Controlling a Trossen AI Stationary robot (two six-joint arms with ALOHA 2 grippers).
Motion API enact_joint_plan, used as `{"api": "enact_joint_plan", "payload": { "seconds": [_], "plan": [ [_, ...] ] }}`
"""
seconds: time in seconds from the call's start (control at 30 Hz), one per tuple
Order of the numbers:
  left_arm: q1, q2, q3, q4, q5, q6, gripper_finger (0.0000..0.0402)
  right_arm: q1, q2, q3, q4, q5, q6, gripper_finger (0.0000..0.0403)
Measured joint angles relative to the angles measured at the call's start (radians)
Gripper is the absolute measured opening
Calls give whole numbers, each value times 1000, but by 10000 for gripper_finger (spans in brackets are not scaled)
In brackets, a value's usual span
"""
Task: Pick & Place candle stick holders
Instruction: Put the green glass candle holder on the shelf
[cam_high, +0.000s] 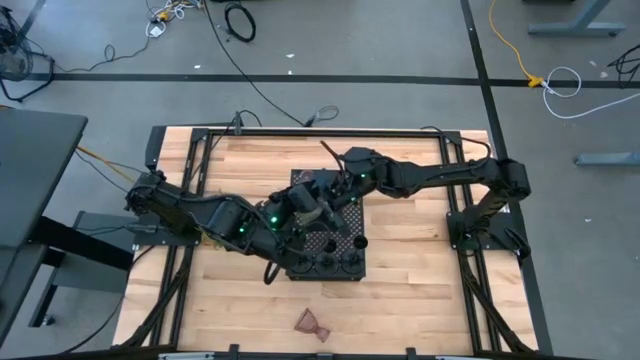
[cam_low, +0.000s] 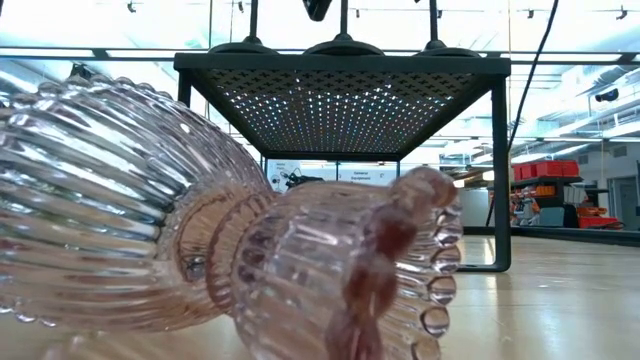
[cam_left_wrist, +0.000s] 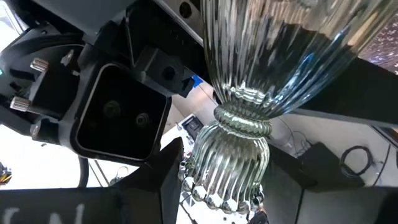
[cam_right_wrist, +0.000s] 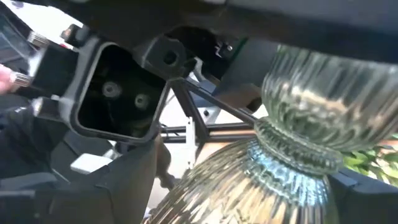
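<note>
Glass cup sits clamped between left gripper jaws.

floor: grey, cables | windows: bright

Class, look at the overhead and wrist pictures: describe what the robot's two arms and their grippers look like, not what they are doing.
Both the left arm and right arm are dark, jointed and slim, with small green lights glowing near the wrists. Each wrist carries a boxy black camera housing with rounded corners, and silver knurled screws show beside it. The fingers are flat, black and matte.
</note>
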Motion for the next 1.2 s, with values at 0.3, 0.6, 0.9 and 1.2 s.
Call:
{"api": "enact_joint_plan", "payload": {
  "seconds": [0.3, 0.6, 0.9, 1.2],
  "plan": [
    [-5, 0, 0, -1, -9, -18, 168, 4, -6, 1, -21, 14, -5, 295],
    [-6, 0, -1, -4, -27, -50, 168, 13, -6, 1, -27, 32, 3, 295],
    [3, -2, 0, 7, -188, -250, 237, 19, -7, 0, -31, 68, -8, 295],
    [15, -51, 2, -16, -346, -526, 208, 29, -5, -4, -112, 141, -40, 295]
  ]
}}
